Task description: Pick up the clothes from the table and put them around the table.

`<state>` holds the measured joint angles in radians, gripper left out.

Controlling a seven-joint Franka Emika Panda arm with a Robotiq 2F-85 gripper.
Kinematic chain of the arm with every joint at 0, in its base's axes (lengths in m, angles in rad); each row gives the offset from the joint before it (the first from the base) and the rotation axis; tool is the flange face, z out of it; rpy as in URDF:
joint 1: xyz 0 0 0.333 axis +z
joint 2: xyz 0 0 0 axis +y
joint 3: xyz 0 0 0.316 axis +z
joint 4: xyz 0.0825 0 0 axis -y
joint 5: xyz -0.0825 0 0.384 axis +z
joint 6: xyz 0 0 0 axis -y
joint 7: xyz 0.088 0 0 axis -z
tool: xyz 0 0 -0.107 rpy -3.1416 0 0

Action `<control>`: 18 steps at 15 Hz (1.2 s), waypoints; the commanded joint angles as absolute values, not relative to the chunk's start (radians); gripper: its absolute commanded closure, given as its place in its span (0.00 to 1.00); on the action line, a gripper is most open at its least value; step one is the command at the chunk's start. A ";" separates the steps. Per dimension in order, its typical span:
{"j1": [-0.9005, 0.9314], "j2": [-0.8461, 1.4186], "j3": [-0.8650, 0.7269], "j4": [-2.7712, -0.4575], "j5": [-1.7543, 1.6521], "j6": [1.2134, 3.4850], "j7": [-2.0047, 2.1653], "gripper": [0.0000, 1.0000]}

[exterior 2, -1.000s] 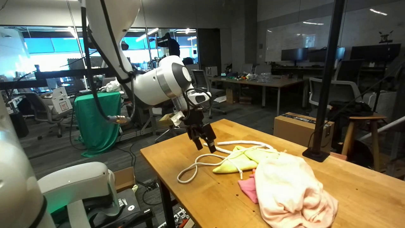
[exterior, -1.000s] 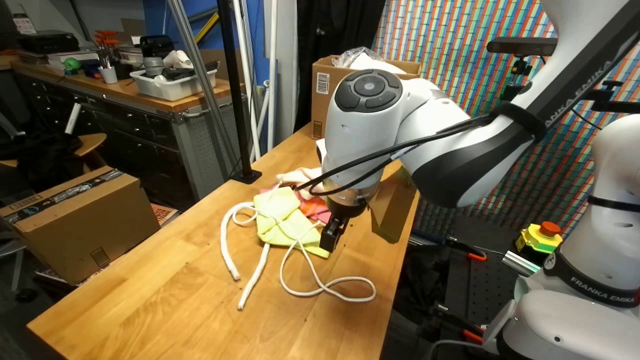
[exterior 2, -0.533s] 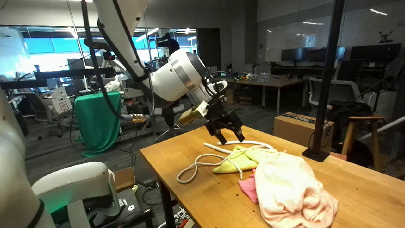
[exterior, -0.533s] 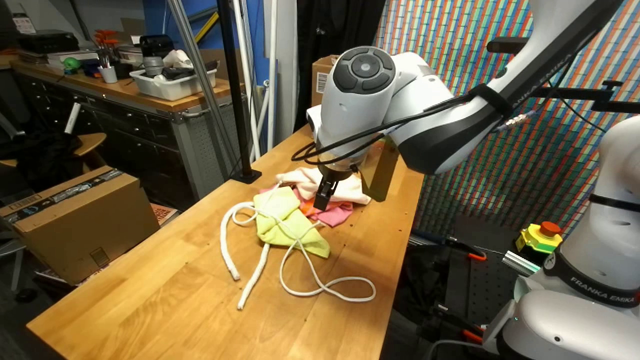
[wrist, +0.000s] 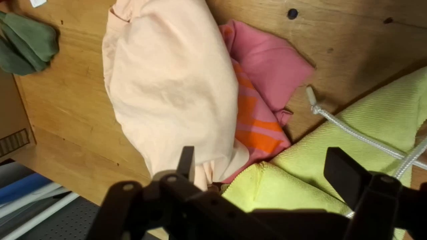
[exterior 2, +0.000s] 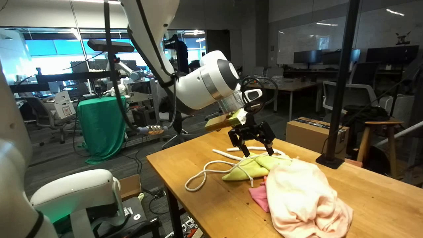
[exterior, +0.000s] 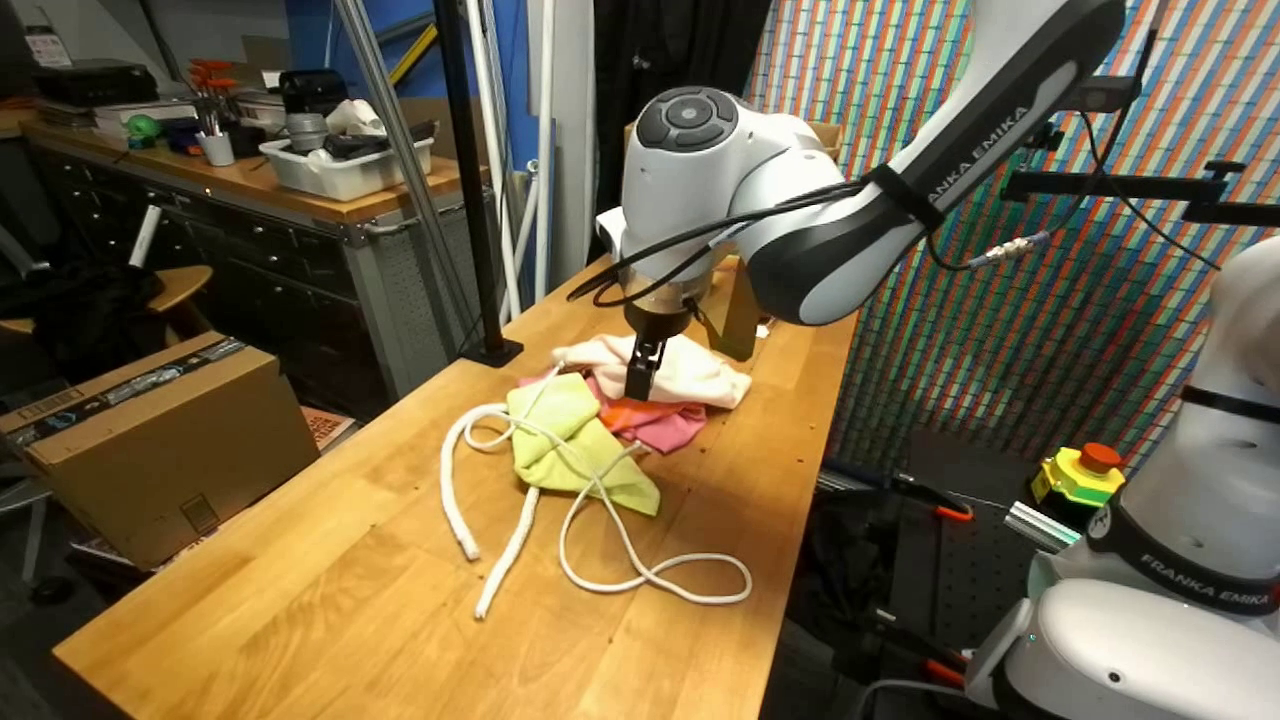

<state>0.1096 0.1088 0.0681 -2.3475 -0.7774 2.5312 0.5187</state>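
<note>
In an exterior view, a taped carton (exterior: 170, 450) sits low at far left, beside the table (exterior: 330, 600); farther back, a white tub (exterior: 325, 178) of odds and ends stands on a bench (exterior: 235, 178). Next comes a black post (exterior: 471, 200), its foot on the table's long edge, with slim white poles (exterior: 545, 150) standing behind it. To its right, a white cord (exterior: 455, 500) trails in loops over the wood and across the yellow cloth (exterior: 592, 445). The clothes (exterior 2: 304, 195) lie bunched together on the table in both exterior views: the yellow one, then the pink cloth (exterior: 672, 432) with orange marks, touching it and tucked partly under the crumpled peach cloth (exterior: 705, 375). The gripper (exterior 2: 258, 153) hangs above them, pointing down. Its fingers (wrist: 187, 163) are spread wide and grasp nothing; in the wrist view one shows over the peach cloth, its mate over the yellow. Farther right, the arm (exterior: 850, 240), cut off by the frame's top, reaches in before a striped backdrop (exterior: 980, 370). Near the right edge, a yellow box (exterior: 1075, 490) bears a red button (exterior: 1100, 457).
</note>
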 commanded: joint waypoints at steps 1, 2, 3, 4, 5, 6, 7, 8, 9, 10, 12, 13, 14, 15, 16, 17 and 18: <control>0.084 0.154 0.045 -2.295 -0.705 2.559 0.387 0.00; 0.080 0.160 0.038 -2.289 -0.695 2.561 0.371 0.00; 0.078 0.168 0.030 -2.281 -0.696 2.562 0.366 0.00; 0.077 0.179 0.023 -2.271 -0.696 2.564 0.361 0.00; 0.075 0.187 0.015 -2.264 -0.701 2.568 0.359 0.00; 0.074 0.196 0.011 -2.257 -0.697 2.570 0.352 0.00; 0.070 0.210 0.009 -2.249 -0.686 2.577 0.336 0.00; 0.070 0.223 0.005 -2.241 -0.683 2.585 0.327 0.00; 0.067 0.238 0.002 -2.233 -0.674 2.593 0.311 0.00; 0.067 0.253 -0.001 -2.222 -0.668 2.596 0.306 0.00; 0.067 0.290 -0.009 -2.195 -0.649 2.607 0.284 0.00; 0.068 0.308 -0.015 -2.179 -0.642 2.610 0.276 0.00; 0.071 0.323 -0.022 -2.164 -0.643 2.611 0.277 0.00; 0.074 0.336 -0.032 -2.146 -0.650 2.611 0.281 0.00; 0.077 0.350 -0.040 -2.130 -0.653 2.608 0.287 0.00; 0.081 0.361 -0.051 -2.114 -0.659 2.605 0.297 0.00; 0.081 0.370 -0.057 -2.102 -0.660 2.603 0.293 0.24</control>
